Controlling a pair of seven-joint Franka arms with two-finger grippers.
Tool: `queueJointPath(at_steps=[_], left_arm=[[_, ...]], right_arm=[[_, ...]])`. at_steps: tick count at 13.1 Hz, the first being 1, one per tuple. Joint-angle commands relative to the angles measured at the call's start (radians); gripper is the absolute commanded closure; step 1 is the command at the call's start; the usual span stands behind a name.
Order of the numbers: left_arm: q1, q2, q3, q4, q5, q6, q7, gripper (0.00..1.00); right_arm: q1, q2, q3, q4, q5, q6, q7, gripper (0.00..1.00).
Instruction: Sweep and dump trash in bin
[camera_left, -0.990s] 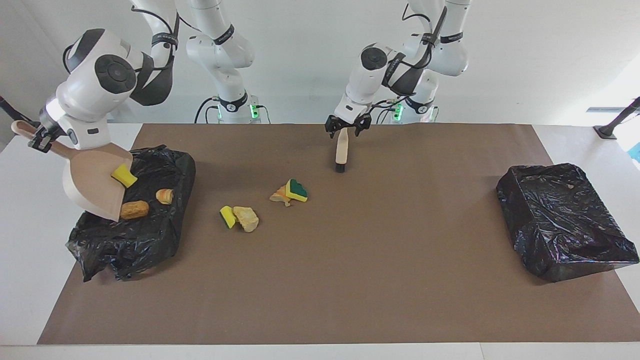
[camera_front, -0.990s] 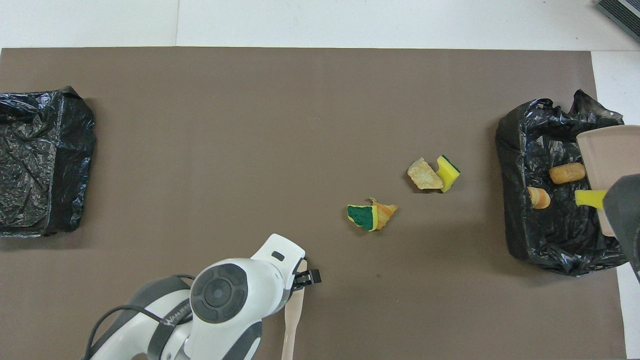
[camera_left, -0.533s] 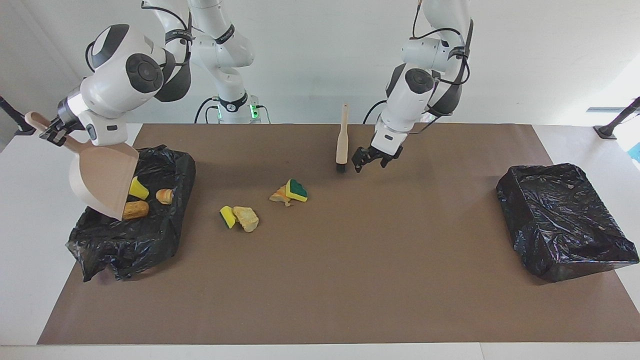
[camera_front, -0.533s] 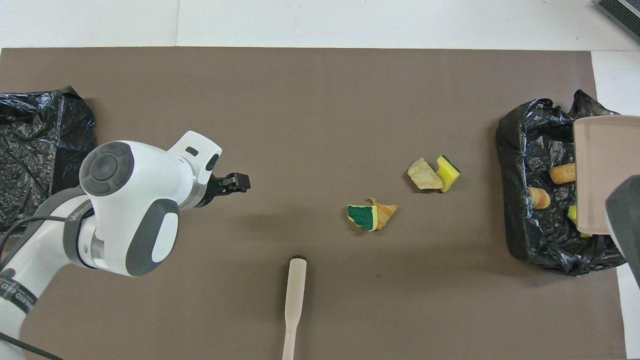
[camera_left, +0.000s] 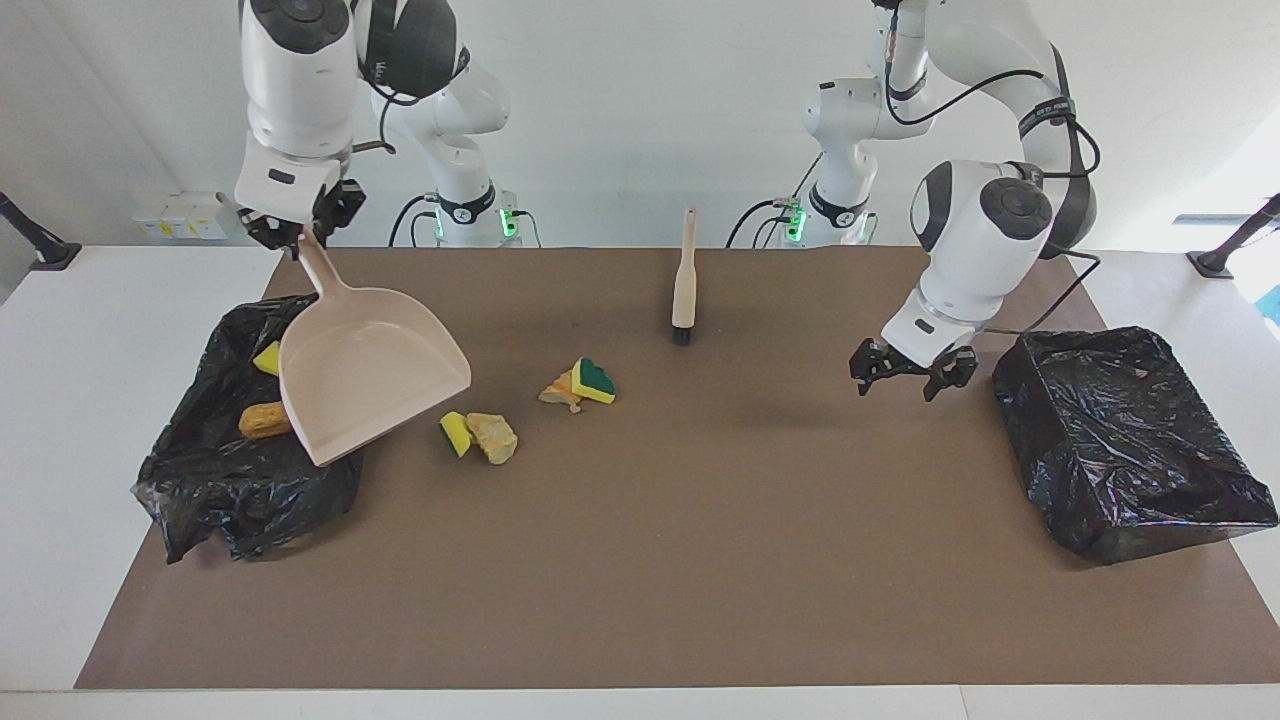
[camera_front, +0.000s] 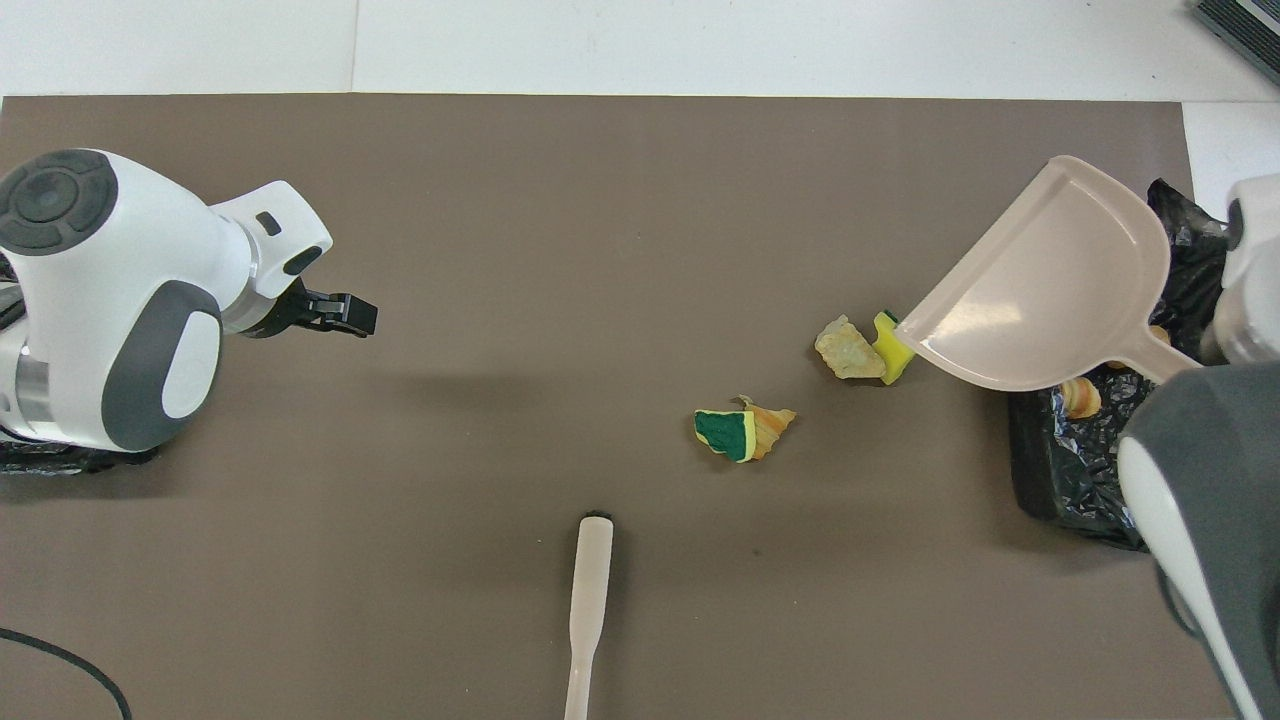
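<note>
Beige smooth plastic dustpan (camera_left: 372, 370) is hanging tilted over the crinkled black bin bag (camera_left: 215, 480), right gripper (camera_left: 300, 228) fingers clamping its handle. Spongy trash scraps (camera_left: 480, 436) are lying at the pan's three o'clock on the brown-papered table (camera_left: 700, 560). Left gripper (camera_left: 912, 370) is hovering spread, empty.

White bench (camera_left: 60, 420) covered by a brown mat (camera_left: 700, 560); plain white wall (camera_left: 620, 110) at the robots' end, with a socket strip (camera_left: 180, 215). Even, bright lighting.

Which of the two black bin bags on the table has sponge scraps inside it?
The black bag at the right arm's end, under the dustpan: yellow and tan scraps lie in it. The other bag shows none.
</note>
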Motion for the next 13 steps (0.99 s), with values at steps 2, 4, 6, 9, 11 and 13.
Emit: queueJointPath(at_steps=[2,4,6,9,11,13], left_arm=[[0.082,-0.039,-0.008,0.087,-0.003,-0.133,0.001,0.0],[0.092,-0.105,-0.007,0.081,-0.003,-0.188,-0.004,0.0],[0.087,-0.109,0.018,0.127,-0.006,-0.229,-0.01,0.0],[0.072,-0.106,0.01,0.188,-0.005,-0.335,-0.008,0.0],[0.075,-0.151,0.009,0.175,-0.006,-0.363,0.008,0.0],[0.06,-0.165,0.018,0.17,-0.006,-0.374,0.028,0.0]], right_arm=[[0.142,0.086,0.008,0.013,0.171,0.091,0.491,1.0],[0.212,0.174,0.008,0.045,0.222,0.152,0.681,1.0],[0.275,0.288,0.008,0.125,0.345,0.264,0.884,1.0],[0.352,0.427,0.01,0.215,0.415,0.433,1.076,1.0],[0.408,0.513,0.01,0.252,0.423,0.525,1.141,1.0],[0.477,0.602,0.008,0.294,0.421,0.617,1.22,1.0]])
